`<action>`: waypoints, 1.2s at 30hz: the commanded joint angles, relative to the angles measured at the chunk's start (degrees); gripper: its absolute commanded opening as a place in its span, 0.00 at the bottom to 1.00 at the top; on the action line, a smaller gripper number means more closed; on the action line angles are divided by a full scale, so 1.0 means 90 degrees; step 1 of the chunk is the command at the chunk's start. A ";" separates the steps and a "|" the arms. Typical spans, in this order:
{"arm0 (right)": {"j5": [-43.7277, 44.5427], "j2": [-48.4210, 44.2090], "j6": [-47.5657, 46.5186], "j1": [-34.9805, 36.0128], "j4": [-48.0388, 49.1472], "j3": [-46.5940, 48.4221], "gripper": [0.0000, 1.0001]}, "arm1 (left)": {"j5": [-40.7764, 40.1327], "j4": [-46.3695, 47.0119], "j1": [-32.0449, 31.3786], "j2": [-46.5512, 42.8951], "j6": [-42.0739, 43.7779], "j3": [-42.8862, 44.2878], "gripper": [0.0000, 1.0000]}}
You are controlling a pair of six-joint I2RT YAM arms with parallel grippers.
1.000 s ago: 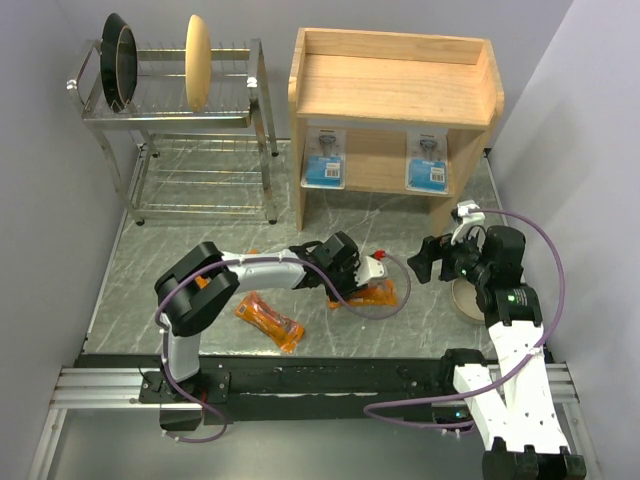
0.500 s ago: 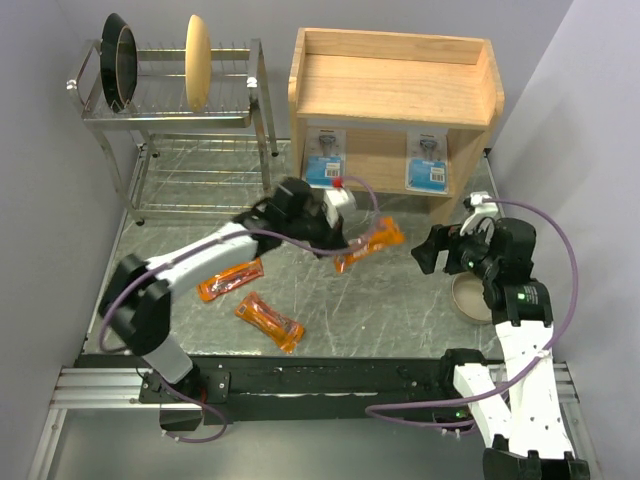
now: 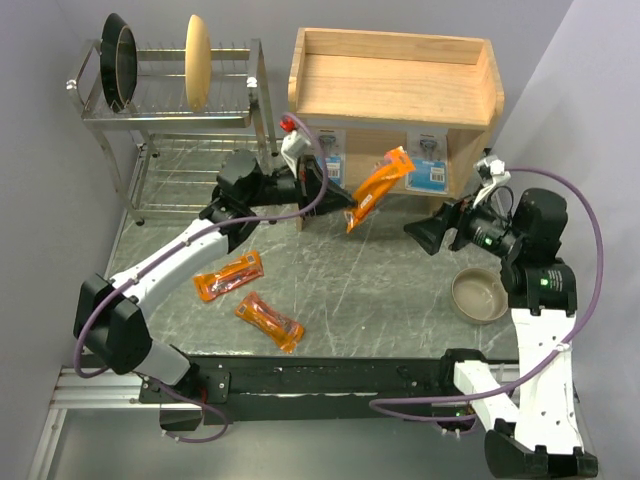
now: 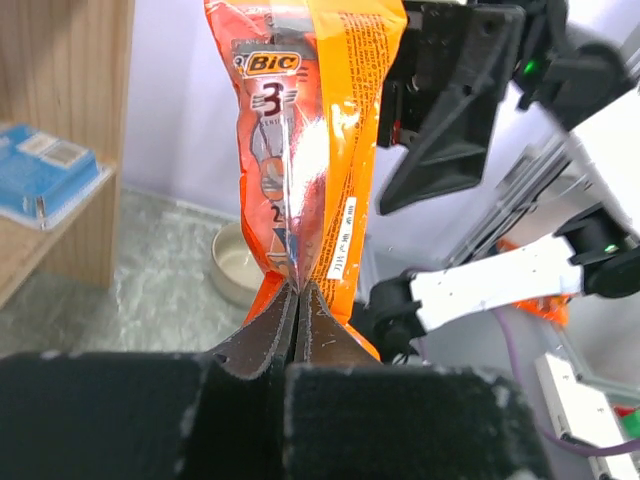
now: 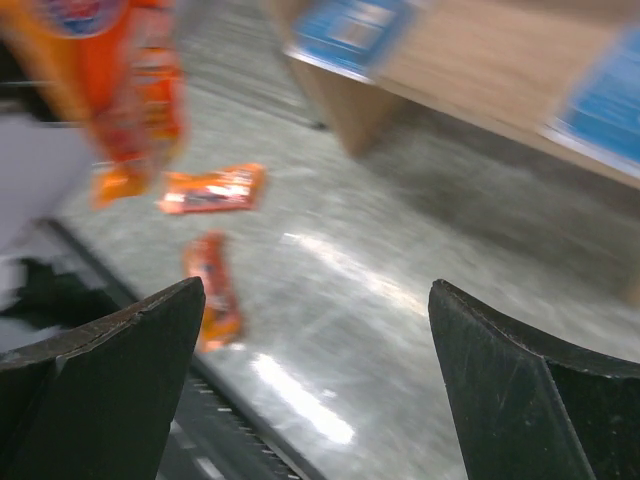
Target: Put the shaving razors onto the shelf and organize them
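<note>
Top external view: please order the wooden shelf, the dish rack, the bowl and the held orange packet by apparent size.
Largest: wooden shelf and dish rack, alike, not ranked.
Then bowl and orange packet: also close, and the packet is lifted nearer the camera, so unsure.

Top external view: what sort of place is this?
Probably a lab test cell staged as a household corner: plain partition walls close round a stone-look table, with a chrome dish rack and a wooden shelf on it.

1. Pinched in the left fingers [image 3: 340, 197]: an orange razor packet [image 3: 380, 180], tilted, aloft before the wooden shelf [image 3: 395, 90].
2. Lying on the lower tier: two blue blister cards [image 3: 430, 160].
3. Lying on the counter [image 3: 400, 290]: two more orange packets [image 3: 229, 276].
</note>
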 commanded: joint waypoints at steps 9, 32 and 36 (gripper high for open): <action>-0.1983 0.0949 0.2207 0.0335 0.3880 -0.0028 1.00 | 0.1123 0.1223 0.0203 0.0968 -0.1273 0.1624 0.01; -0.1016 0.1067 0.2580 0.1449 0.5782 -0.0703 0.70 | 0.0753 0.0500 -0.0393 0.1623 -0.1429 0.2699 0.01; -0.0792 0.0959 0.2239 0.1449 0.5332 -0.0741 0.61 | 0.0548 0.0597 -0.0354 0.1652 -0.1692 0.2797 0.01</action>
